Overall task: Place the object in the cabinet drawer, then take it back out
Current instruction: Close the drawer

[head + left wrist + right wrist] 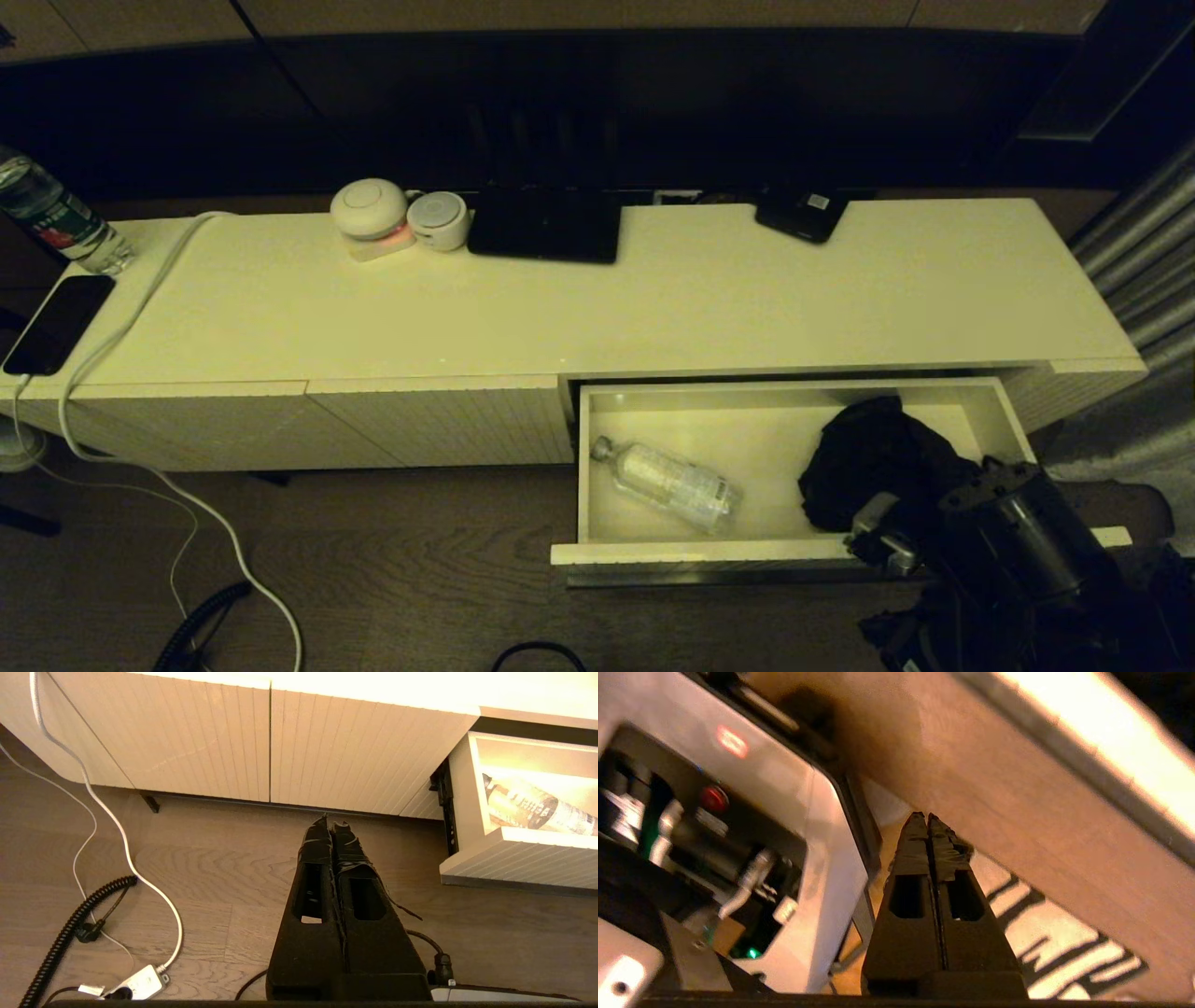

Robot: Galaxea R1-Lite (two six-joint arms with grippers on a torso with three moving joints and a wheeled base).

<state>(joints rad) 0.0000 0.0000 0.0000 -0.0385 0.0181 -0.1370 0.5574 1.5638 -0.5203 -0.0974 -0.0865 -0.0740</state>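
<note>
The cabinet drawer (583, 467) stands pulled out at the right of the cabinet (653, 308). A clear plastic bottle (672, 485) lies on its side in the drawer's left half, and it also shows in the left wrist view as the bottle (537, 807) inside the drawer (514, 868). A black cloth (868, 457) fills the right half. My right arm (1018, 541) is at the drawer's front right corner. Its gripper (927, 817) is shut and empty, pointing down below the drawer. My left gripper (332, 823) is shut and empty over the floor, left of the drawer.
On the cabinet top are a water bottle (56, 219), a phone (58, 322), a white cable (121, 327), two round white devices (371, 210), a black tablet (546, 224) and a black box (801, 215). A coiled black cord (70, 933) and a power strip (140, 982) lie on the floor.
</note>
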